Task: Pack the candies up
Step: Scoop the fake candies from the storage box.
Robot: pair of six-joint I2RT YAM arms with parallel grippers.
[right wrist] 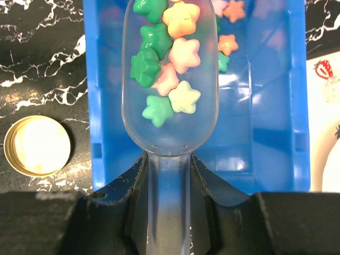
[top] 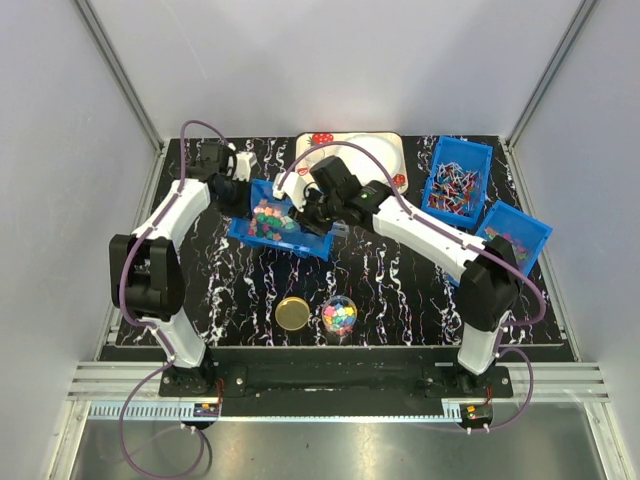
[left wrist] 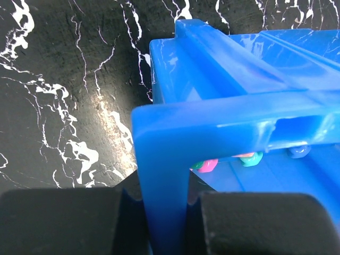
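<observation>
The candies (top: pixel 268 222) are small bright star shapes lying in a blue bin (top: pixel 310 244) at mid-table. My left gripper (top: pixel 240 196) is shut on the bin's left wall (left wrist: pixel 162 159), a finger on each side; pink and green candies (left wrist: pixel 208 166) show under the rim. My right gripper (right wrist: pixel 169 170) is shut on the handle of a clear plastic scoop (right wrist: pixel 169 127). The scoop is over the bin (right wrist: pixel 265 133) and carries several green, pink and yellow candies (right wrist: pixel 164 58). A small clear jar (top: pixel 340 316) with candies in it stands near the front.
A gold lid (top: pixel 294 313) lies left of the jar, also in the right wrist view as the lid (right wrist: pixel 37 146). A white strawberry-print tray (top: pixel 350 152) sits behind the bin. Two more blue bins (top: pixel 458 180) (top: pixel 515 236) with other sweets stand at the right.
</observation>
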